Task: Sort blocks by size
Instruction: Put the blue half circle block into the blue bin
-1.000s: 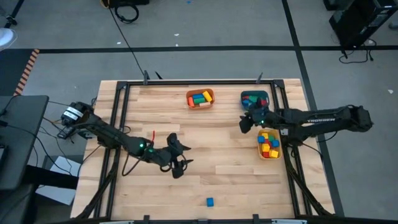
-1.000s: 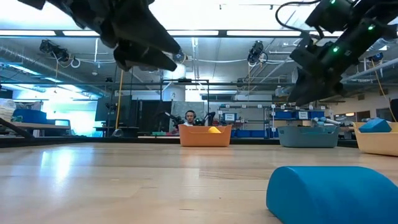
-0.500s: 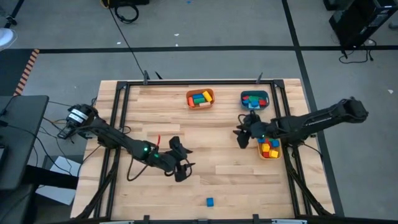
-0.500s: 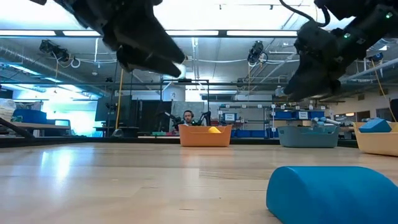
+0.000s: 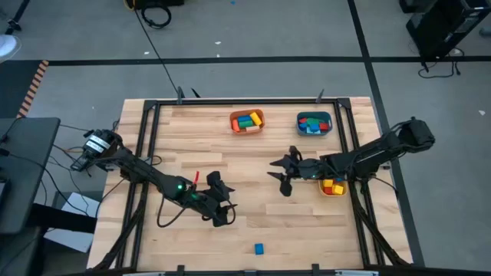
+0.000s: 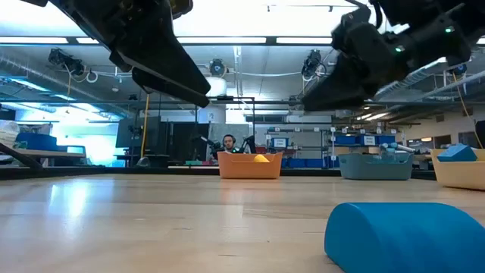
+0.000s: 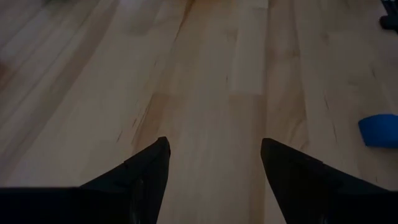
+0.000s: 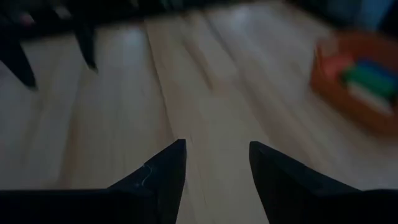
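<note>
One blue block (image 5: pixel 259 248) lies alone on the wooden table near its near edge. It also shows in the low view (image 6: pixel 402 235) and in the left wrist view (image 7: pixel 379 130). More blocks lie in the orange bin (image 5: pixel 247 121), the teal bin (image 5: pixel 314 123) and the yellow bin (image 5: pixel 332 186). My left gripper (image 5: pixel 224 214) is open and empty above the table, left of and farther back than the blue block; its spread fingers show in the left wrist view (image 7: pixel 214 162). My right gripper (image 5: pixel 277 177) is open and empty over the table's middle (image 8: pixel 217 162).
The orange bin and the teal bin stand at the far edge, and the yellow bin stands at the right edge beside my right arm. A black frame (image 5: pixel 146 153) runs along the table's sides. A person sits in the room beyond the table (image 6: pixel 229 142).
My right gripper has gone from beside the teal and yellow bins toward the table's left and near edges, out over the middle of the table, staying open. My left gripper has shifted a little toward the near edge.
</note>
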